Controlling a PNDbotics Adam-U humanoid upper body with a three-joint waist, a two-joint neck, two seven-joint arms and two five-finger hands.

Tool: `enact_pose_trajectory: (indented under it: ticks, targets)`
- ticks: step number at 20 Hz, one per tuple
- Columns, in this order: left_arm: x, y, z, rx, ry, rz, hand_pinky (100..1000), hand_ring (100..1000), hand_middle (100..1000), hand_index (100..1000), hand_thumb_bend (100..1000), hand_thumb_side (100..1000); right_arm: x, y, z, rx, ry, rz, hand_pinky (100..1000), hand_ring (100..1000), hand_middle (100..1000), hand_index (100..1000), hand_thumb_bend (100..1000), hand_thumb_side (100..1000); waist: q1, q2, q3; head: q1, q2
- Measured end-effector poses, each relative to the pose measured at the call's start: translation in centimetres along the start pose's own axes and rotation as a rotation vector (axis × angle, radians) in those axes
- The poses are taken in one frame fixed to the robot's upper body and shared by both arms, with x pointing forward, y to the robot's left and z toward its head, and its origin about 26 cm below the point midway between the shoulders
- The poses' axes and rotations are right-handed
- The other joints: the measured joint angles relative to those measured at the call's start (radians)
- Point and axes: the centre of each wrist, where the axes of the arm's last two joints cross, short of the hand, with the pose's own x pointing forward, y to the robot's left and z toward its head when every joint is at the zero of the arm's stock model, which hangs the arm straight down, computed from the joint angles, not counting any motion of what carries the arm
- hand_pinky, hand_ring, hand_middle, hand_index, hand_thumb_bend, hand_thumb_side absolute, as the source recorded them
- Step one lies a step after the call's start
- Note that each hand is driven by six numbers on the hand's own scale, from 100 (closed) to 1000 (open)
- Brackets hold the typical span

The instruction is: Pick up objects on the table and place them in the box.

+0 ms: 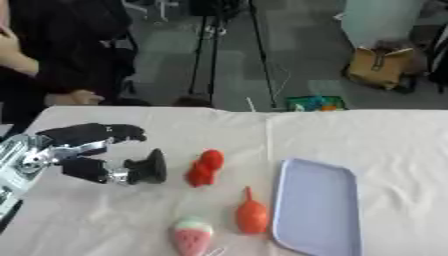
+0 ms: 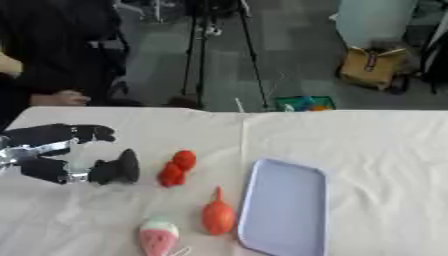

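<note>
Left hand (image 1: pixel 105 155) comes in from the left, hovering over the white-cloth surface (image 1: pixel 385 140). Fingers spread and relaxed, thumb pointing toward the red object, a black flared object at the fingertips. It sits to the left of the red lumpy toy (image 1: pixel 205 167), apart from it, no contact yet. Looks staged for a side approach on the black object, since it's the nearest one.

3 items lie in a loose cluster left of the tray: the red toy, an orange pear-shaped piece with a stem (image 1: pixel 251 214) just beside the tray's left rim, and a pink-and-green piece (image 1: pixel 192 236) near the bottom edge. All 3 are still on the cloth.

The pale lavender tray (image 1: pixel 319 190) seems to serve as the "box". Its walls are shallow and nothing lies in it. Its position right of the cluster keeps transfers short.

Hard to read:
- Red toy's exact shape is blurred.
- A pale bit under the pink piece is cut by the bottom edge.
- Tray's lower corner is cut off.
- Right hand isn't in either view.
</note>
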Motion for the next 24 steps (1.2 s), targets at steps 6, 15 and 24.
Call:
enact_pose_trajectory:
  ticks: [6, 15, 24]
  targets:
    - [0.1, -0.4, -0.3, 0.016, 0.07, -0.071, 1000, 1000, 1000, 1000, 563, 1000, 0.0, 0.0, 0.0, 0.001, 0.001, 0.0, 666, 732, 670, 813, 100, 617, -0.001, 0.005, 0.0, 0.001, -0.006]
    - [-0.2, -1.2, -0.9, 0.018, 0.137, -0.097, 1000, 1000, 1000, 1000, 548, 1000, 0.0, 0.0, 0.0, 0.002, 0.002, 0.0, 667, 731, 669, 812, 100, 617, -0.007, 0.007, 0.001, 0.004, -0.01]
    - [-1.1, -2.0, -1.4, -0.023, 0.178, -0.101, 1000, 1000, 1000, 1000, 551, 1000, 0.0, 0.1, 0.2, -0.001, 0.003, -0.002, 668, 732, 670, 813, 100, 612, -0.007, 0.013, -0.003, 0.008, -0.015]
